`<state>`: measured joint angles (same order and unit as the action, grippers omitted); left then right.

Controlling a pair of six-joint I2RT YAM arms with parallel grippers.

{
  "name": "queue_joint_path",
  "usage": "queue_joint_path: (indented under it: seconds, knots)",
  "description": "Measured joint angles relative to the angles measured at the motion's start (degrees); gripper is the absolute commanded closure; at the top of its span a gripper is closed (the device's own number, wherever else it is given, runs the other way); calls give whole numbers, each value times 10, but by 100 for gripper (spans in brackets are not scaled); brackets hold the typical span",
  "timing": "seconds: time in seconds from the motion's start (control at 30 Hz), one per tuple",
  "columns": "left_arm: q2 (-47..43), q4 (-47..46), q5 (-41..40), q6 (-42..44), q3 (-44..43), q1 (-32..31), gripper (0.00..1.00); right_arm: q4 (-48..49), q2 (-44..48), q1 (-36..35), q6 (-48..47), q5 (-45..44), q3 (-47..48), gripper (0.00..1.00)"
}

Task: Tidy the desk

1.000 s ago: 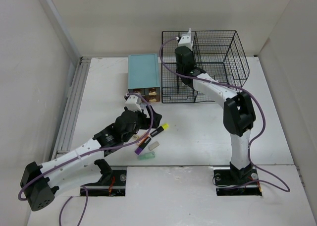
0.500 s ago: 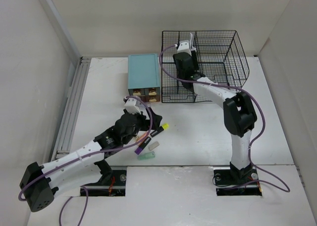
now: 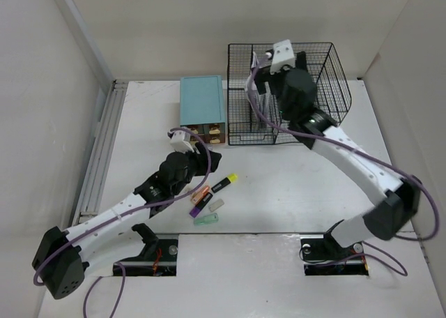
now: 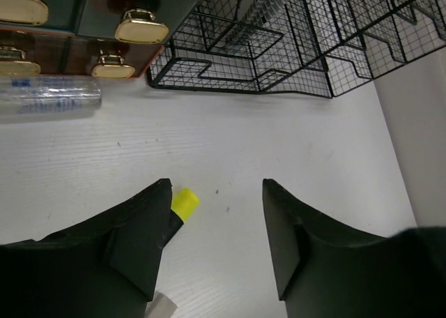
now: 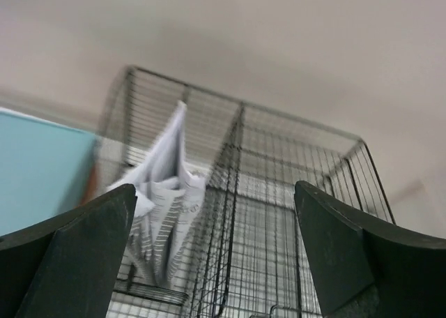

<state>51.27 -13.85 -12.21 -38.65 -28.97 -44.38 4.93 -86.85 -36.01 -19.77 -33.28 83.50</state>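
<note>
Where its rail (image 3: 100, 154) runs near-to-far, the desk (image 3: 279, 196) looks wider sideways.

Light: bright, even, from overhead; the white desk (image 3: 279, 192) is evenly lit
Shadows: soft and faint, close under the rack (image 3: 334, 88)
Right wrist view: blurred throughout; papers (image 5: 164, 192) smeared; my right fingers (image 5: 63, 255) dark, soft-edged
Left wrist view: sharp; drawer knobs (image 4: 139, 26) glint; my left fingers (image 4: 104, 248) near black

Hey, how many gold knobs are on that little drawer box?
4 knobs: upper left, upper right, lower left, lower right. The left two are partly cut off.
</note>
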Motion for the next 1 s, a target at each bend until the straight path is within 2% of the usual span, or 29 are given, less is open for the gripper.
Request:
queue_joint_path:
  seconds: [0.03,0.07,0.13,0.17,0.2,0.27,0.3,0.33,0.37,0.43,0.53,0.6,0.63,0.67,0.7,0.77,1.0]
  knots:
    - [9,0,4,0,-3,6,41,-8,33,4,-1,38,-9,0]
    - [17,0,8,0,-7,12,35,-16,65,12,0,88,-19,19]
    - [35,6,15,0,-21,22,30,-37,121,31,2,200,-38,66]
    - [43,9,14,0,-29,25,29,-45,143,39,7,247,-47,80]
    - [50,13,12,0,-36,27,29,-53,158,45,12,289,-54,86]
    - [59,17,9,3,-45,29,28,-71,176,48,21,362,-70,86]
    - [64,17,6,4,-48,32,28,-80,178,48,21,396,-80,65]
    - [68,17,5,6,-50,35,28,-91,178,48,24,424,-91,48]
    - [74,17,3,7,-51,40,28,-103,176,49,26,450,-102,33]
    - [93,17,1,9,-55,55,29,-126,169,57,26,502,-124,8]
    - [131,7,10,6,-58,85,33,-151,163,89,31,578,-150,0]
    - [155,-2,23,-5,-58,110,35,-157,162,119,36,625,-160,0]
    - [164,-5,30,-9,-58,125,36,-159,162,132,39,645,-162,8]
    - [171,-11,45,-17,-58,143,36,-159,160,146,43,665,-162,34]
    - [177,-16,56,-23,-58,161,36,-157,159,155,43,676,-162,48]
    - [183,-28,78,-33,-58,194,36,-156,155,164,52,695,-162,66]
    - [185,-54,110,-51,-58,242,36,-158,150,164,67,725,-170,66]
